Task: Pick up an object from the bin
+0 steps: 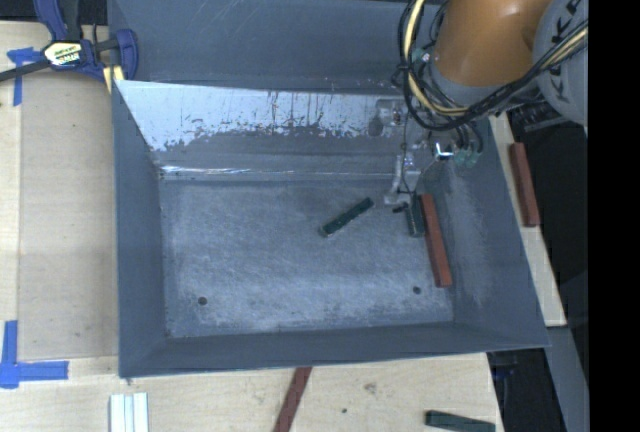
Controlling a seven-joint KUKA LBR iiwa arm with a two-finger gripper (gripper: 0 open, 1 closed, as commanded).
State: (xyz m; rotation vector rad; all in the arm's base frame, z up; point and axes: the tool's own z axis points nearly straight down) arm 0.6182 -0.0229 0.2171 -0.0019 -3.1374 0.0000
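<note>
**Q:** What takes up most of the scene?

**A:** A grey metal bin (140,250), seen from above and a little to one side. Its sloped walls lead down to a flat, scuffed floor. The far wall is streaked with dark scratches.

**Q:** Where is the robot?

**A:** The arm (565,20) comes in from the upper right. A rounded orange cover (495,15) sits on its wrist, with yellow and black cables (420,70) looping down its left side. Below the cover the hand (405,182) reaches down at the right end of the floor, close to the far wall.

**Q:** Is the hand wide, narrow, or holding something?

**A:** I cannot tell. It is small and dark against the grey, and its tip blends into what lies around it.

**Q:** What lies in the bin?

**A:** Two clear things. The larger is a reddish-brown bar (436,245), long and flat, lying along the right side of the floor. Its upper end is just beside the hand. The smaller is a dark green stick (346,217), pen-like. It lies at a slant near the middle of the floor, left of the hand and apart from it.

**Q:** Anything else near the hand?

**A:** A short dark piece (414,220) sits between the hand and the bar's upper end. It may be a loose thing or part of the hand itself.
</note>
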